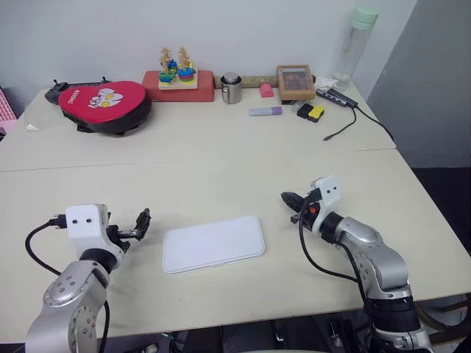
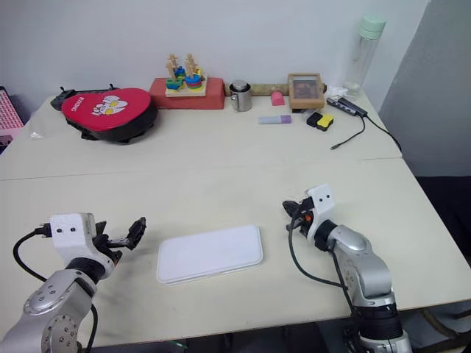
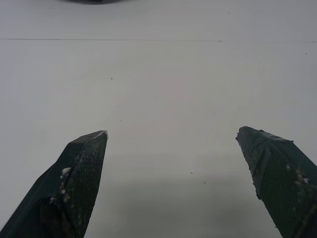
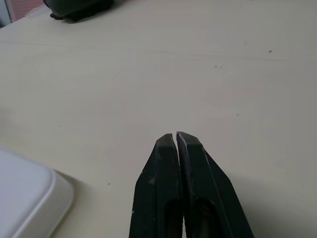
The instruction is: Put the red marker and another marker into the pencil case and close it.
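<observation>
L gripper (image 1: 141,223): lower left of frame, arm low, fingers wide apart, empty, above table (image 1: 221,158). R gripper (image 1: 291,201): right of centre, roughly level, fingers pressed together, empty. Case (image 1: 213,243): lid closed, flat, lower centre, between grippers, touching neither.

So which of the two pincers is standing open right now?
The left pincer, left of the closed pencil case: its fingers stand wide apart over bare table. The right pincer is pressed shut.

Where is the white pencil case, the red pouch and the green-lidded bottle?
pencil case (image 1: 213,243), left eye view, middle of its shut lid
red pouch (image 1: 103,99), left eye view, its red top
bottle (image 1: 363,18), left eye view, its green lid
</observation>
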